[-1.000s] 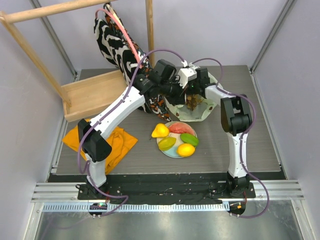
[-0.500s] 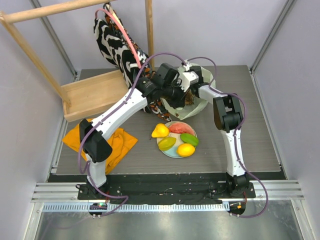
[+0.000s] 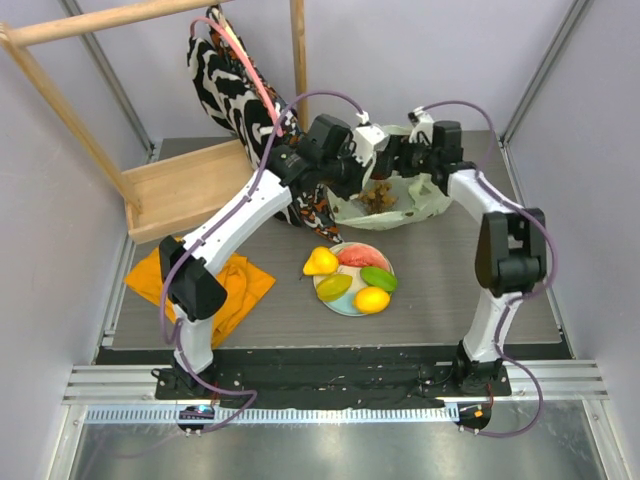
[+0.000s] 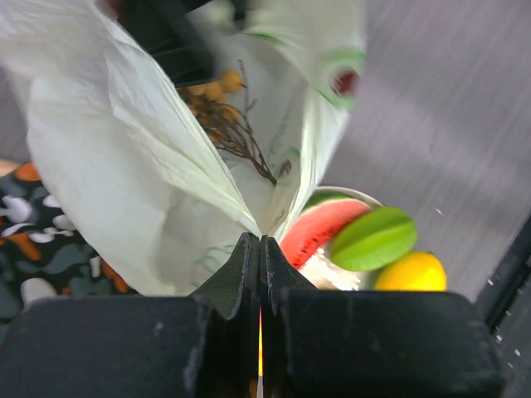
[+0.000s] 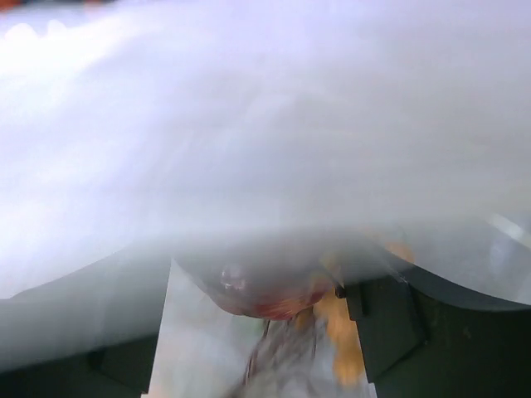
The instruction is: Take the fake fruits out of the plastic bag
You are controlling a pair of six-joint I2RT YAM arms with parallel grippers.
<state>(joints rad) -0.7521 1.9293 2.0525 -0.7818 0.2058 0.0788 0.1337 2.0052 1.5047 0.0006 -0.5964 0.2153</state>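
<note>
From above, the left jaws pinch the plastic bag (image 3: 425,202) at its rim, probably to hold the mouth open for the right jaws opposite. Left wrist: jaws clenched on film, the grape bunch (image 4: 220,108) beyond them. Right wrist: film blurs everything. A reddish fruit (image 5: 265,297) sits between the jaws; grasped or not, I cannot tell.

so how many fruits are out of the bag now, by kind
pear: 1
watermelon slice: 1
ovals: 3 (green, yellow-green, yellow)
total: 5 out of the bag
</note>
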